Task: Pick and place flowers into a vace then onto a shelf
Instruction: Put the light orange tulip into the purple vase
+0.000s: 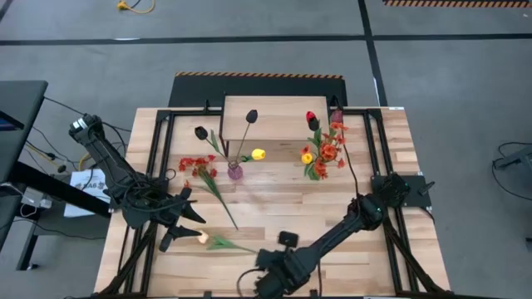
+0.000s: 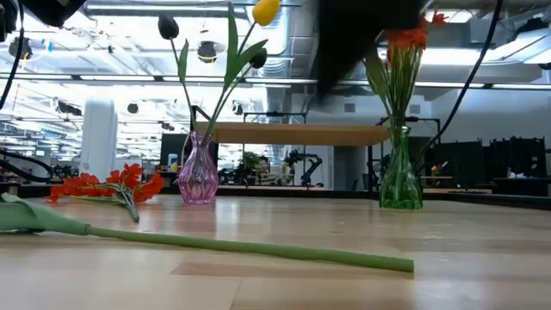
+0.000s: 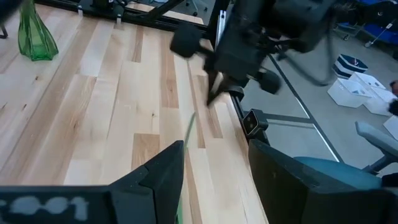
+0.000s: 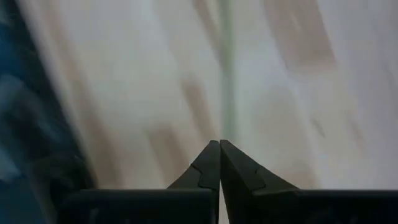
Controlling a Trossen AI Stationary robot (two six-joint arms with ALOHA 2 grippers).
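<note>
Loose flower (image 1: pixel 218 242) flat on the table, between left gripper (image 1: pixel 184 230) and right gripper (image 1: pixel 276 261).

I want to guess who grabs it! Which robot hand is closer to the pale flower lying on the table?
Right. The left gripper is part open, well above the pale flower's head. The right gripper is shut, lower and nearer, by the stem's end.

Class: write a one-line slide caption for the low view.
Pink vase and green vase hold flowers on the table; one stem lies in front, an orange spray at left.
</note>
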